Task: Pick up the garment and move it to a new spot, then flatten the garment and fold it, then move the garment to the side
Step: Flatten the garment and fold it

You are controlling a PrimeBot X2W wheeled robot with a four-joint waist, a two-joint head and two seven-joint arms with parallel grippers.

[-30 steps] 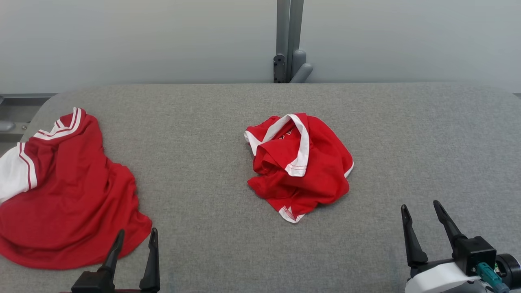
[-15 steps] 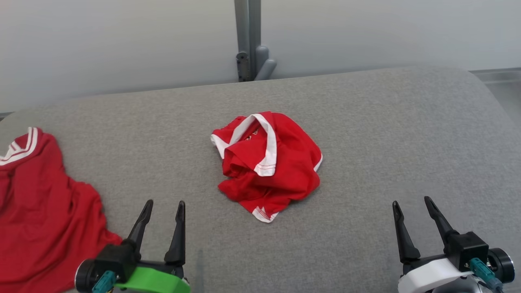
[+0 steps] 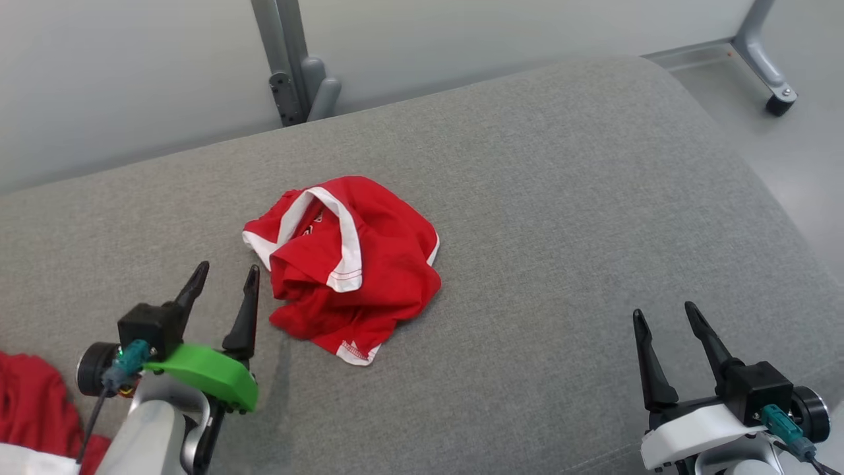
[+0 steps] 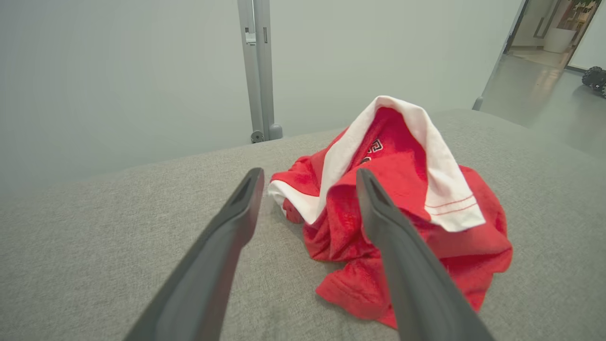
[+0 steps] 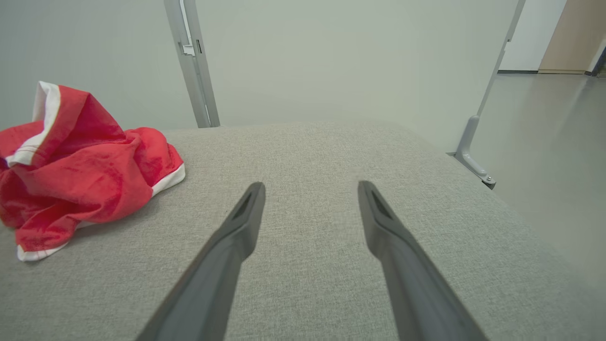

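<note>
Nearest stand two grippers, each with two long, dark, tapering fingers of hard matte material. The left gripper (image 3: 227, 269), mounted on a glossy green plastic collar, has its jaws spread wide with nothing between them. Its tips are just beside the left edge of the crumpled red knit garment (image 3: 369, 277), and in the left wrist view the cloth lies right ahead of the right-hand finger. The right gripper (image 3: 664, 310), on a white collar, is likewise spread and empty, well to the right of that garment.

Two red garments are in sight. The second red garment (image 3: 33, 402), cut off by the picture's corner, shows a smooth red patch and a white edge. It lies nearer than the crumpled one and well to its left.

One grey cloth-covered table (image 3: 560, 198), finely woven, felt-like and rounded at its edges, bears everything. The crumpled garment rests on it as a soft heap of piled folds. A broad white band with thin red stitch lines loops over its top, and narrower white hems show at its near and right edges.

Beyond the garment rises one straight grey metal post (image 3: 290, 66) with a bracket at its foot, against one pale matte panel (image 3: 132, 86). Far to the garment's right, one grey metal frame leg (image 3: 758, 46) slants down to a dark caster (image 3: 781, 105) on the smooth floor.
</note>
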